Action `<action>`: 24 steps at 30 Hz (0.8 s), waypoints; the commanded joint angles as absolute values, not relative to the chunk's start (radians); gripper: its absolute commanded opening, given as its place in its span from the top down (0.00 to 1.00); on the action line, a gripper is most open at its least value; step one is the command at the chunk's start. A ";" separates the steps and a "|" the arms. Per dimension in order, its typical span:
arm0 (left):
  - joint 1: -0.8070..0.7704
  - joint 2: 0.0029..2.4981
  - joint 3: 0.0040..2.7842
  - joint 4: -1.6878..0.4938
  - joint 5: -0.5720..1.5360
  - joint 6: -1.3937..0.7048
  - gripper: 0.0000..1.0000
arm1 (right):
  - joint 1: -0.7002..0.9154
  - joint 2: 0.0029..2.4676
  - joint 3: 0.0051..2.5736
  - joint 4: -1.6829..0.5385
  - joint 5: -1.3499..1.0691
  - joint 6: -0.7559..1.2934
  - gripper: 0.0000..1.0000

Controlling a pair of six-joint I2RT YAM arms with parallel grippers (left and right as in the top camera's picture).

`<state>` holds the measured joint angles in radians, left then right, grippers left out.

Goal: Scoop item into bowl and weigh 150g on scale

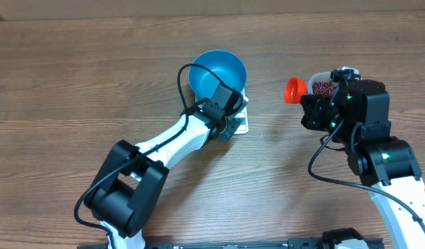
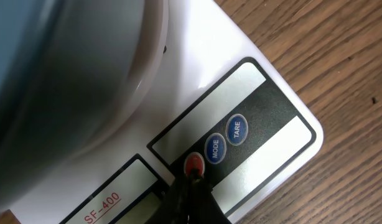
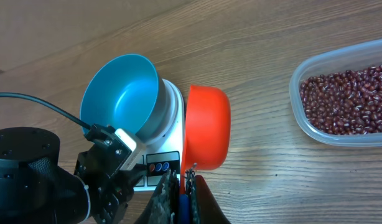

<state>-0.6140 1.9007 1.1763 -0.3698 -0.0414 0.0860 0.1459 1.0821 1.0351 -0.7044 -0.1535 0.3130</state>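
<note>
The left claw [image 2: 192,182] is closed to a narrow tip and presses on the red button [image 2: 194,164] at the front edge of the scale [image 2: 265,118]. The bowl [image 3: 116,93] stands on the scale and looks empty. The right claw [image 3: 181,183] is closed on the handle of an orange scoop [image 3: 208,124], which hangs in the air near the beans, well away from the scale. The beans [image 3: 346,99] lie in a clear container [image 3: 301,115], well apart from the scale on the desk [image 3: 259,37]. I think a hard push can slide the scale or shake the bowl. If the TARE button [image 2: 237,129] is skipped, the bowl's weight will spoil the reading.
</note>
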 commanded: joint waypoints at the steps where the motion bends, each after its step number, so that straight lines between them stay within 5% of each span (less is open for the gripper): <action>1: -0.616 1.909 1.173 -0.369 -0.036 0.097 0.96 | 0.150 1.078 1.067 -0.703 -0.158 0.305 0.96; 24: -0.616 1.909 1.135 -0.305 -0.033 0.097 0.96 | 0.150 1.078 1.067 -0.702 -0.158 0.305 0.96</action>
<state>-0.6140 1.9007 1.1580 -0.3103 -0.0414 0.0856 0.1455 1.0821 1.0351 -0.7044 -0.1539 0.3138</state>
